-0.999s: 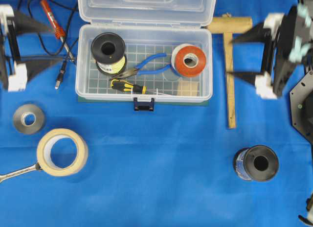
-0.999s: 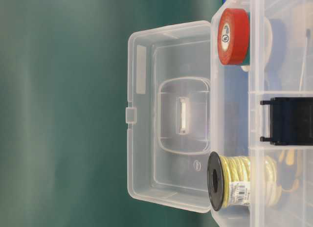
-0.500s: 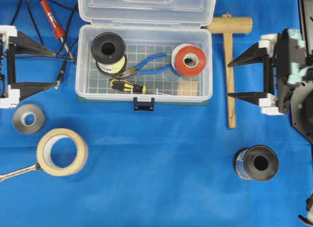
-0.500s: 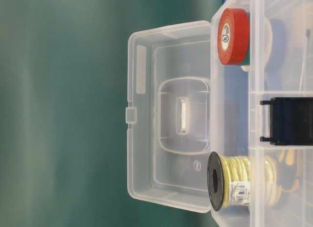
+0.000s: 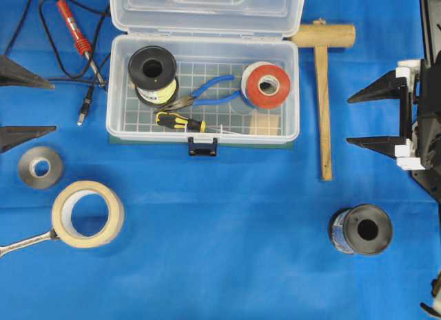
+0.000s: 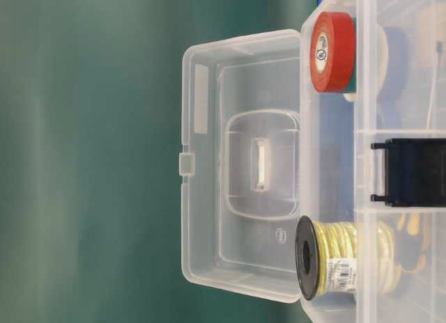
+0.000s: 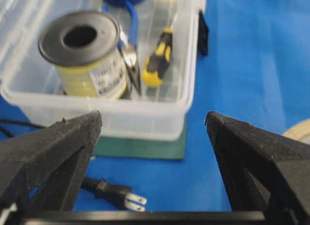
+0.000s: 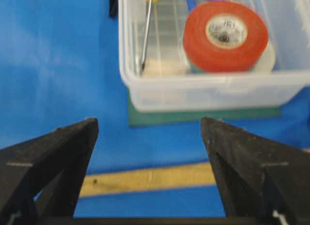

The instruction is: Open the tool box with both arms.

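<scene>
1. While the tool box [image 5: 203, 92] sits at 12 o'clock on the blue cloth [image 5: 220, 223] with its lid [image 5: 207, 10] swung back, you have both grippers off it.
2. Left gripper [image 5: 24, 103] at 9 o'clock, at the frame edge: jaws spread wide, holding nothing, cloth and a plug [image 5: 84, 112] between it and the box.
3. Right gripper [image 5: 365, 118] at 3 o'clock: jaws wide, nothing held, mallet [image 5: 322, 92] between it and the box wall.
4. Bare cloth runs from 5 to 7 o'clock; tape roll [image 5: 87, 214] at 8, black spool [image 5: 362, 230] at 4.
</scene>
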### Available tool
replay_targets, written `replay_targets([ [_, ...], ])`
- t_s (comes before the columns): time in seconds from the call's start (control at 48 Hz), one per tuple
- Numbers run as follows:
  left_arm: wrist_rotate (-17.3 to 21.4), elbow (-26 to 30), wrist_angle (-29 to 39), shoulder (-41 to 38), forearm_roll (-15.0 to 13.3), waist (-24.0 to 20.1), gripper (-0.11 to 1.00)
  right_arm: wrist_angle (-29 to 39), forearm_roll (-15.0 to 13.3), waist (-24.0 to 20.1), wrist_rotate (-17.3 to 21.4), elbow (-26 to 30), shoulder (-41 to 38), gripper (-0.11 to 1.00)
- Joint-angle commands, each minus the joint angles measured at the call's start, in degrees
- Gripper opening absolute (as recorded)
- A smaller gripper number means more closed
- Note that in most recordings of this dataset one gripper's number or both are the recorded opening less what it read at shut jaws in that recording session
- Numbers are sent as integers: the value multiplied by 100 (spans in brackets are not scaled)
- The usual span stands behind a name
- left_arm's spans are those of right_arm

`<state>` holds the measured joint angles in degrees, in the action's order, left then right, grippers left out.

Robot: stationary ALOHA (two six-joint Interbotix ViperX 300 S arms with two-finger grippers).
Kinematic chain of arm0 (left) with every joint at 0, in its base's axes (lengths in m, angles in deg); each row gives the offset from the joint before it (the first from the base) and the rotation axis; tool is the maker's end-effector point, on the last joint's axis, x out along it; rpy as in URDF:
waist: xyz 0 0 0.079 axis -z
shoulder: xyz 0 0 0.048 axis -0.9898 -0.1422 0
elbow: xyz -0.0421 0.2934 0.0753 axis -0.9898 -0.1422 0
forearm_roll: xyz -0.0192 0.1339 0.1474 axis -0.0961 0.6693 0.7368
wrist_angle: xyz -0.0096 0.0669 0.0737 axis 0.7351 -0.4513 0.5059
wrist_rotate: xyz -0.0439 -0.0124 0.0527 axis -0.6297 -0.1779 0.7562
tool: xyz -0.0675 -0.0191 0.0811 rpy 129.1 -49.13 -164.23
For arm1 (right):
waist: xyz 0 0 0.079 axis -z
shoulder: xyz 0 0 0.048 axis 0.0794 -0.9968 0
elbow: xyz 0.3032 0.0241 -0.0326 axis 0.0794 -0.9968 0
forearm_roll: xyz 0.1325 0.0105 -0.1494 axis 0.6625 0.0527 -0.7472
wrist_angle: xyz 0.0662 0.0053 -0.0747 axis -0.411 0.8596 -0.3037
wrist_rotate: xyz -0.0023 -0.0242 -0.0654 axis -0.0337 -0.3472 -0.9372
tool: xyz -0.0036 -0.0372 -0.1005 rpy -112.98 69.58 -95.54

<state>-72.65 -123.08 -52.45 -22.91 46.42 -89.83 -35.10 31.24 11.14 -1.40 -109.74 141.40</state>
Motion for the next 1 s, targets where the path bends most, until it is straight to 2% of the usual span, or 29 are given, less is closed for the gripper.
replay_targets([
  [0.0,-9,62,-70,-26,0,18,89,-229,18,-18,62,-44,-18,84],
  [0.979,9,44,-70,-44,0,26,89,-299,-18,-18,62,-79,-9,84],
])
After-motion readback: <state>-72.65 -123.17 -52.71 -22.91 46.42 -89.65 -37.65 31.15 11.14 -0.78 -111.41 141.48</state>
